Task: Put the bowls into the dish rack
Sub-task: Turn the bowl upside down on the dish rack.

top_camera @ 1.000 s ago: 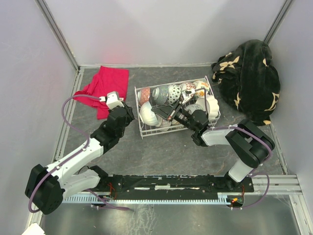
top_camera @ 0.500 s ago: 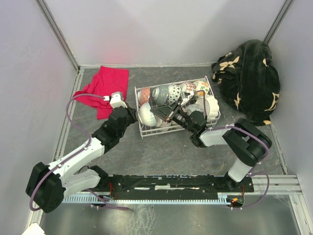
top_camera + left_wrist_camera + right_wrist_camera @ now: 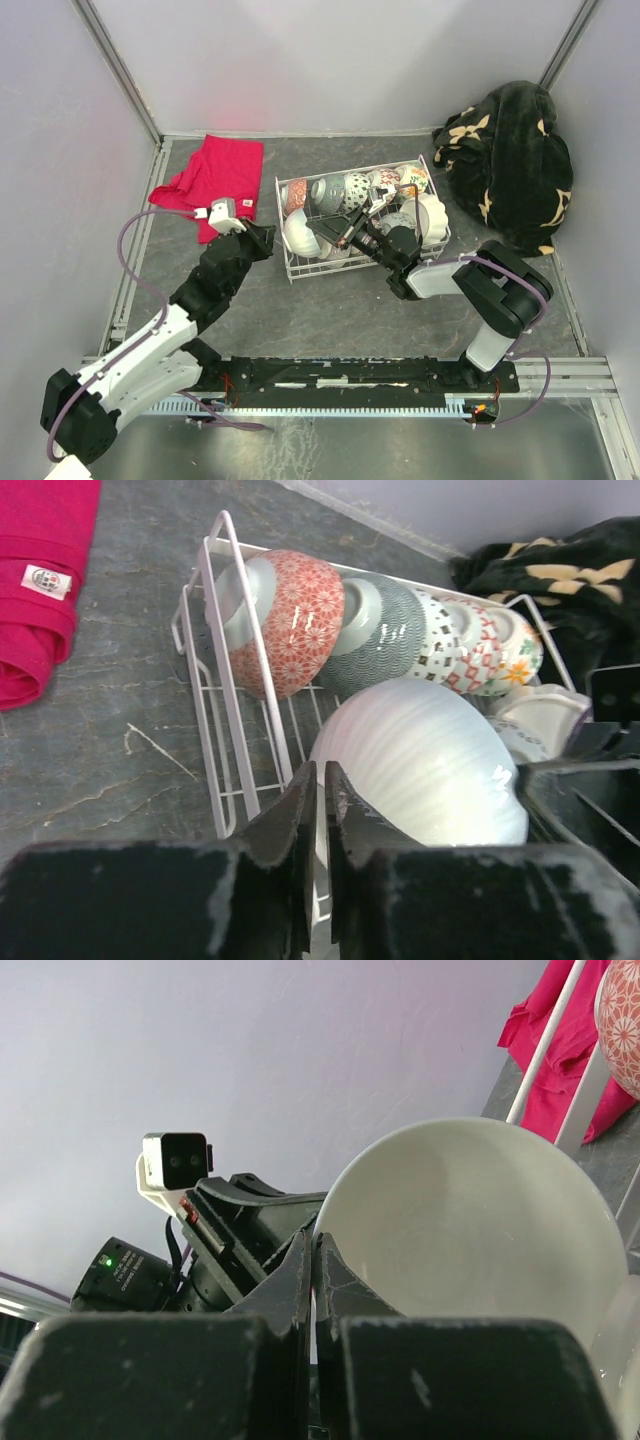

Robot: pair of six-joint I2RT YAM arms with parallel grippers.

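Observation:
The white wire dish rack [image 3: 300, 274] [image 3: 215, 630] stands mid-table. Along its back side several patterned bowls [image 3: 345, 190] stand on edge, a red lattice one [image 3: 295, 620] at the left end. A plain white bowl [image 3: 298, 235] [image 3: 420, 765] [image 3: 470, 1220] is held on its side above the rack's front left corner. My left gripper [image 3: 268, 236] [image 3: 320, 780] reaches over the rack's left wall, shut empty, short of that bowl. From the right, my right gripper [image 3: 328, 232] [image 3: 312, 1250] is shut on the bowl's rim.
A red cloth [image 3: 215, 175] [image 3: 40, 590] lies left of the rack. A black floral blanket [image 3: 510, 160] [image 3: 560, 580] is heaped at the back right. Grey walls close in the table on three sides. More white bowls [image 3: 425, 215] fill the rack's right end.
My left gripper moved right to the rack's left wall and shut empty, short of the white bowl; its arm now lies lower. The right gripper crept slightly left.

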